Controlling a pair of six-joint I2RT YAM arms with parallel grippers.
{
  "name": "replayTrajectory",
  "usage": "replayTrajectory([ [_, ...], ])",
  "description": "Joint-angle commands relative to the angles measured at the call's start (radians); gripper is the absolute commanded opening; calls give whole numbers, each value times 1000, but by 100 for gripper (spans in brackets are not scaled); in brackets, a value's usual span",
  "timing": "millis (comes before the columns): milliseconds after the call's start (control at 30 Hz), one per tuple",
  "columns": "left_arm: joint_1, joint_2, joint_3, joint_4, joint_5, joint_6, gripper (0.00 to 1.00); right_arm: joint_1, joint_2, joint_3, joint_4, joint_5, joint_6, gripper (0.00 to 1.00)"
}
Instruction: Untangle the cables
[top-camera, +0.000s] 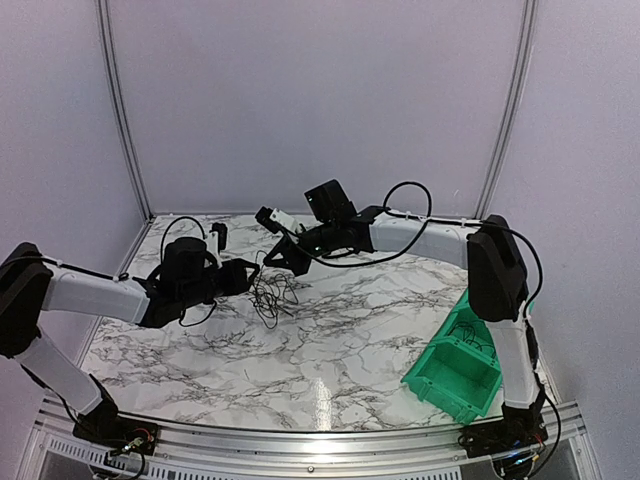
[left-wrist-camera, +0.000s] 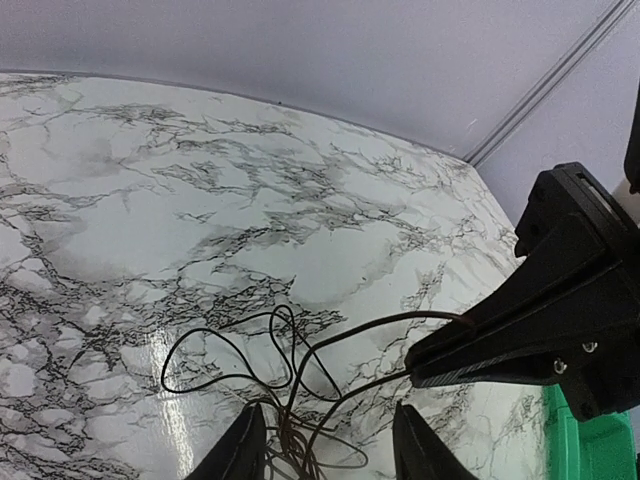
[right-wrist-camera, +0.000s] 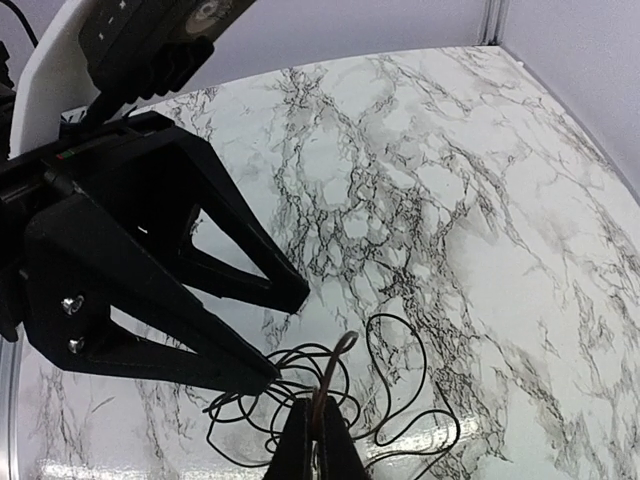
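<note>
right claw (right-wrist-camera: 318, 428) pinching cables (right-wrist-camera: 312, 370) | thin black loopy tangle | left claw (left-wrist-camera: 328, 415) agape

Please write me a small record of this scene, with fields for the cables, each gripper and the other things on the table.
cables: thin black loopy tangle between the two grippers, over the marble table
left gripper: open, strands run between its jaws
right gripper: shut on a strand of the cables
green bin: near the table's right edge, apart from the tangle
task state: not yet untangled
</note>
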Motion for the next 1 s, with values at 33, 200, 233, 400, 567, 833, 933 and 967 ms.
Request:
replayTrajectory([
  [33,5,46,45,15,19,29,45,12,-23,1,-13,2,-18,0],
  [200,6,143,116,17,-40,2,35,21,-51,-16,-11,-15,-23,0],
  [233,6,159,130,18,-53,-5,33,24,-56,-20,-12,-15,-25,0],
  [400,7,227,159,62,-62,-29,25,29,-81,-34,-16,-8,-37,0],
  [567,15,318,164,101,-85,-53,24,31,-110,-7,-41,-46,-38,0],
  [833,29,411,120,129,-88,-109,23,28,-201,315,-210,-47,-85,0],
  [933,45,409,102,140,-81,-135,22,14,-224,402,-238,-89,-92,0],
  [967,49,409,100,141,-79,-140,22,2,-226,418,-241,-109,-88,0],
])
